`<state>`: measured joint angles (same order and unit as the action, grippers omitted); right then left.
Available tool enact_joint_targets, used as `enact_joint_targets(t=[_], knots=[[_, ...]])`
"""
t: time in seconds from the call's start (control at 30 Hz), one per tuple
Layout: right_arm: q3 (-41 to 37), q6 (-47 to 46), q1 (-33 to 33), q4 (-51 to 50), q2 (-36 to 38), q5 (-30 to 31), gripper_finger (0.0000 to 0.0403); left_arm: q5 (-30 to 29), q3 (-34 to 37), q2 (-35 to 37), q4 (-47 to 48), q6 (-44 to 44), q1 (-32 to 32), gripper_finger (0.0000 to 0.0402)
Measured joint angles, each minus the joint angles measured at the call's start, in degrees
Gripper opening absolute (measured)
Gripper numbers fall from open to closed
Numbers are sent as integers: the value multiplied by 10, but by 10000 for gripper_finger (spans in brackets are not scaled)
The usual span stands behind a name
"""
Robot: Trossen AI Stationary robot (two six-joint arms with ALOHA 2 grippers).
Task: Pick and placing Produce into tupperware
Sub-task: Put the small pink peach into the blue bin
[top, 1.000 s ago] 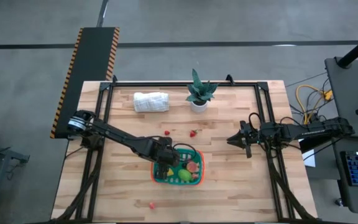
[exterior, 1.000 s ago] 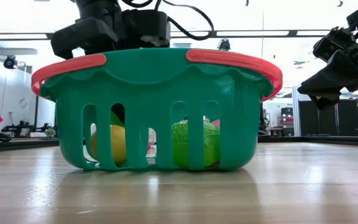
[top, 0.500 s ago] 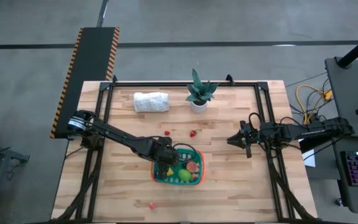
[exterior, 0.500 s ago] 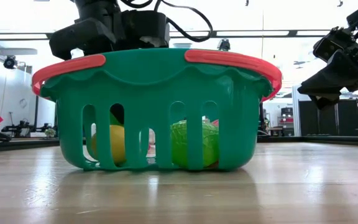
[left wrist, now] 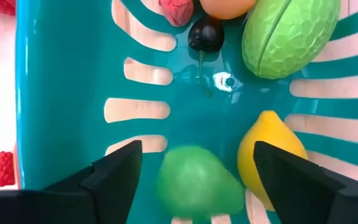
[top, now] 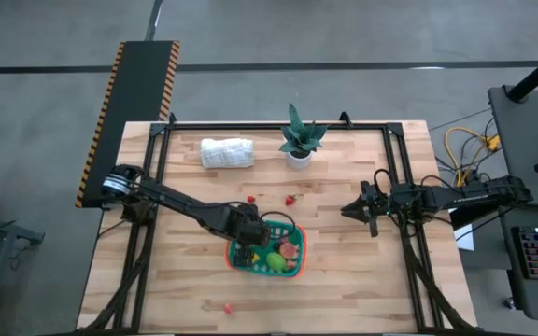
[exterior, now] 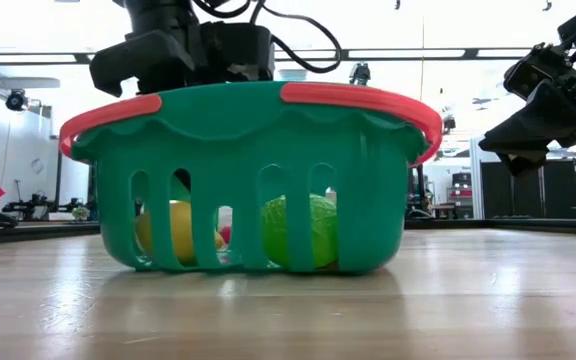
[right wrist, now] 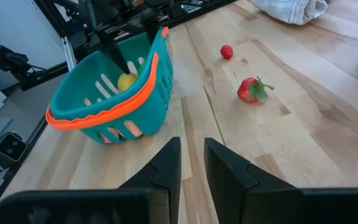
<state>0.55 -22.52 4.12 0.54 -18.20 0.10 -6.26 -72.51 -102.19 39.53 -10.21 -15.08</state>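
Observation:
The tupperware point(top: 292, 228), teal with an orange-red rim point(exterior: 358, 95), stands near the table's middle. Inside lie a bumpy green piece point(left wrist: 291, 31), a yellow lemon point(left wrist: 272, 149), a dark cherry point(left wrist: 206, 36) and orange and pink pieces. My left gripper point(left wrist: 197, 155) points down into it, open. A blurred green pear point(left wrist: 194, 183) sits between its fingers with a gap on each side. Loose red produce lies outside: two pieces point(top: 250, 199) point(top: 290, 200) beyond the tupperware and one point(top: 230, 306) near the front edge. My right gripper point(top: 348, 210) waits shut at the right.
A rolled white cloth point(top: 227, 152) and a potted green plant point(top: 299, 140) stand along the far edge. Black frame rails point(top: 157, 187) run along the table's left, right and far sides. Bare wood lies between the tupperware and my right gripper.
The tupperware has turned and slid a little on the table under my left gripper; in the low view its rim ends have drawn inward. My right arm has kept still.

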Motion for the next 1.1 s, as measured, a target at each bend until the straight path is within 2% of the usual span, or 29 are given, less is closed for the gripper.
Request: enact_joint_targets(t=[0.13,0.33,0.67,0.9,1.1], knots=[[0,0,0,0,0,0,63,1,-3,0,5,2,1,314],[0,0,0,0,0,0,63,23,-33,15,5,44,1,317],[0,0,0,0,0,0,63,29,-57,91,1,46,-14,318],[0,0,0,0,0,0,63,28,-57,151,-1,45,-101,318],[0,1,0,0,0,0,63,-30,-57,167,-6,-1,-200,318]])
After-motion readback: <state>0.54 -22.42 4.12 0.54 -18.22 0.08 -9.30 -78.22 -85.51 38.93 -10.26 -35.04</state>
